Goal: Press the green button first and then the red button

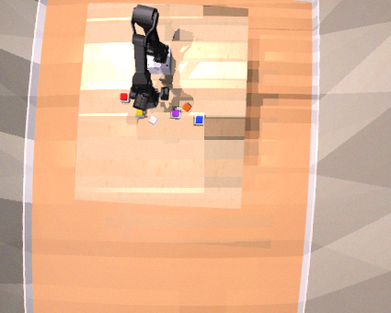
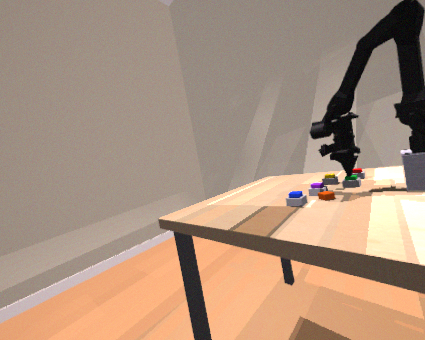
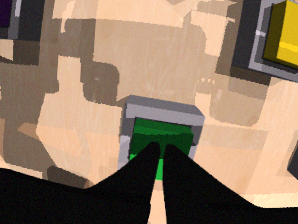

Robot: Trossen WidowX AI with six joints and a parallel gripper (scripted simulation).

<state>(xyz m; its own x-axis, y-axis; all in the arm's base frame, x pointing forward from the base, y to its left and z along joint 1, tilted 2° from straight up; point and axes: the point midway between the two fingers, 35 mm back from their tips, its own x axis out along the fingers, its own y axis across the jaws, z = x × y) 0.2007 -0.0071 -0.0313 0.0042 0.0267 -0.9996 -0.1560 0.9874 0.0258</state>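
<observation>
Fingertips of the gripper [image 3: 160, 152] sit pinched almost together, holding nothing, poised on the green button [image 3: 157, 143] in the wrist view; the exterior view shows them at its cap. Risk lies in a shallow push that fails to bottom out; another lies in the sideways travel afterwards, since the red button [image 1: 123, 97] sits near, with the yellow button [image 3: 282, 30] and white block [image 1: 153, 120] near enough to clip.
</observation>
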